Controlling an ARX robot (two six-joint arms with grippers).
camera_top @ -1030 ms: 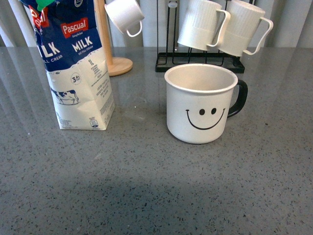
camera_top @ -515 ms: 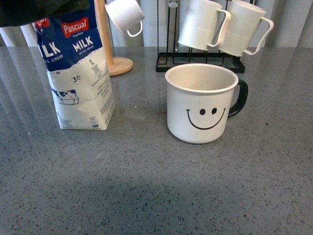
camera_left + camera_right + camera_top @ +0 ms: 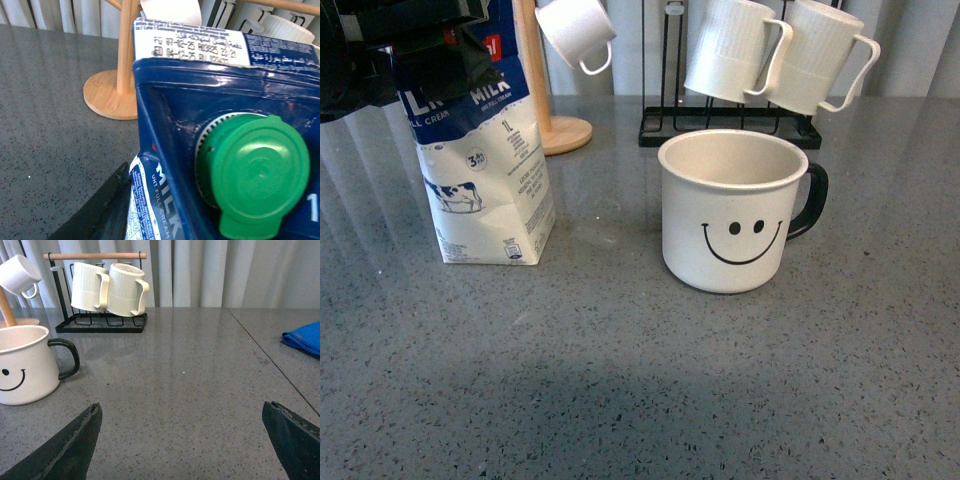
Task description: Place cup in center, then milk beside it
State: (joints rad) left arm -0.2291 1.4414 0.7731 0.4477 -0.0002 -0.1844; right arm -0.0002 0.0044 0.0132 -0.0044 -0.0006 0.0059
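The cup [image 3: 735, 215], off-white with a black smiley and a black handle, stands upright on the grey table [image 3: 620, 380] right of the middle. To its left stands the milk [image 3: 485, 180], a blue and white carton. My left gripper [image 3: 430, 60] is open around the carton's top and hides the label there. In the left wrist view the green cap [image 3: 257, 175] is very close, and one of the dark fingers [image 3: 97, 217] lies against the carton's side. My right gripper [image 3: 185, 440] is open and empty over bare table, to the right of the cup [image 3: 25, 365].
Behind the milk is a wooden mug tree [image 3: 565, 133] with a small white cup [image 3: 575, 30]. A black rack [image 3: 720, 130] behind the cup holds two ribbed white mugs [image 3: 730, 50]. A blue cloth [image 3: 305, 337] lies far right, beyond a seam in the table.
My left gripper has come in from the upper left and down over the milk carton's top, covering its red label. Carton and cup have not moved.
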